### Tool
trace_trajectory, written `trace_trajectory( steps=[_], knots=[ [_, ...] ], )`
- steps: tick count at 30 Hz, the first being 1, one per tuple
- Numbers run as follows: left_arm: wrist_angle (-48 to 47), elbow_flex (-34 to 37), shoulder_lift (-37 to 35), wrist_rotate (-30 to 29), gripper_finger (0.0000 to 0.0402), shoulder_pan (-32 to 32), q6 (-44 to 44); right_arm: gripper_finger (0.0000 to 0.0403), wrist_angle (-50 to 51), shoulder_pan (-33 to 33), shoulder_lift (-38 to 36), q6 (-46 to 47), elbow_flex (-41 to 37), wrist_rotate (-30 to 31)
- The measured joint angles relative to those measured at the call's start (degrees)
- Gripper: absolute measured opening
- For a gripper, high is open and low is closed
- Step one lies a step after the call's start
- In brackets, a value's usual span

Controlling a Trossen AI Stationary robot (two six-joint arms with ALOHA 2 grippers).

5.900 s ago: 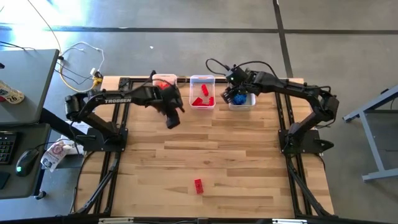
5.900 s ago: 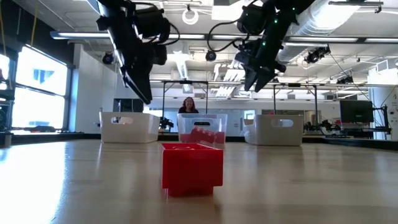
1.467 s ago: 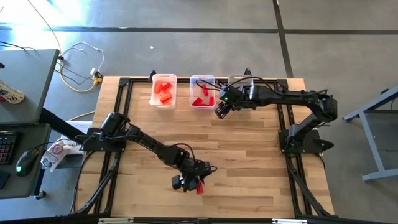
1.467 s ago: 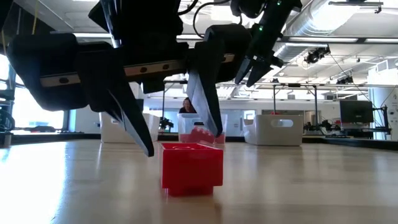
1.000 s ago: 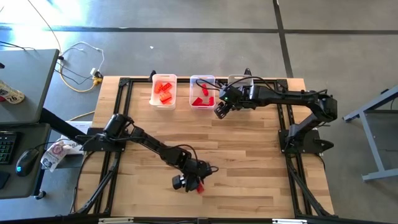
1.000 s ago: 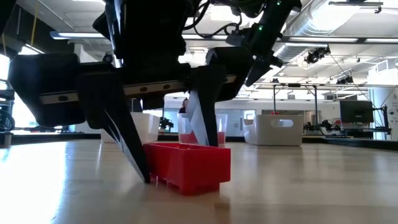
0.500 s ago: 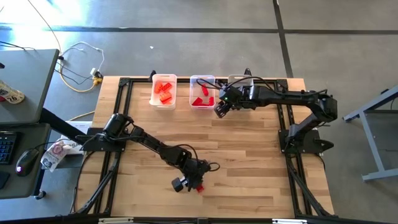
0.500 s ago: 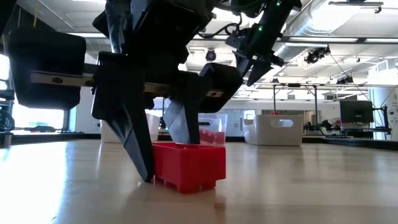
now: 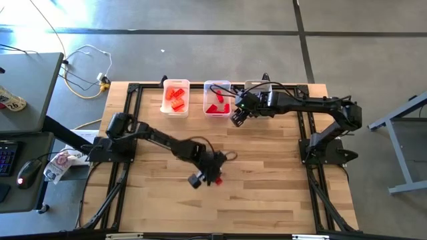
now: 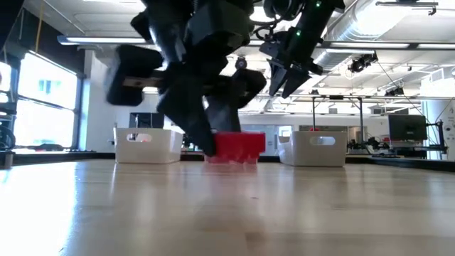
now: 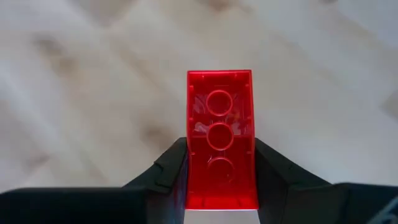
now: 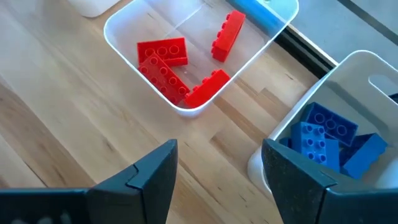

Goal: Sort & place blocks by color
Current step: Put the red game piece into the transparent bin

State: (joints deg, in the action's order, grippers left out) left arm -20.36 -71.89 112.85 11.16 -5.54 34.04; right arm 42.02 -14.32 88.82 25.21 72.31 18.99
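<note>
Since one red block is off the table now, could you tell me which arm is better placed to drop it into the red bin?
Left. Its hand is shut on the red block and lifted clear. The right hand hovers open and empty beside the red bin.

- Red block (image 11: 221, 137): clamped between dark fingers, lifted clear of the tabletop, hollow underside showing.
- Red blocks (image 12: 177, 71): in the middle bin.
- Orange blocks (image 9: 176, 96): in the left bin.
- Blue blocks (image 12: 336, 140): in the right bin.

The brick (image 11: 220, 137) pinched between the dark fingers (image 11: 171, 168) is bright, glossy red. Orange blocks (image 9: 176, 96) fill one translucent white bin (image 9: 176, 111), red ones (image 12: 171, 68) the middle bin (image 12: 118, 22), blue ones (image 12: 333, 140) the third (image 12: 367, 62). The tabletop (image 9: 267, 167) is pale, streaky wood on a black frame (image 9: 131, 90).
</note>
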Motion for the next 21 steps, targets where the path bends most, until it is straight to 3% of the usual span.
trace_trajectory(
  steps=[7,15,21],
  knots=[
    [-2.69,0.12,-4.24,-1.04,0.0105,7.69,1.72,0.0220,0.05,-0.03,-2.24,-0.24,0.00,2.33],
    [-2.14,0.06,-6.94,-9.96,0.0105,15.84,4.16,0.0220,1.03,-0.05,-7.29,-1.29,0.02,6.93],
    [1.13,0.02,-8.48,-10.82,0.0105,21.61,4.25,0.0220,2.71,-0.29,-9.85,-2.31,0.02,9.85]
  ],
)
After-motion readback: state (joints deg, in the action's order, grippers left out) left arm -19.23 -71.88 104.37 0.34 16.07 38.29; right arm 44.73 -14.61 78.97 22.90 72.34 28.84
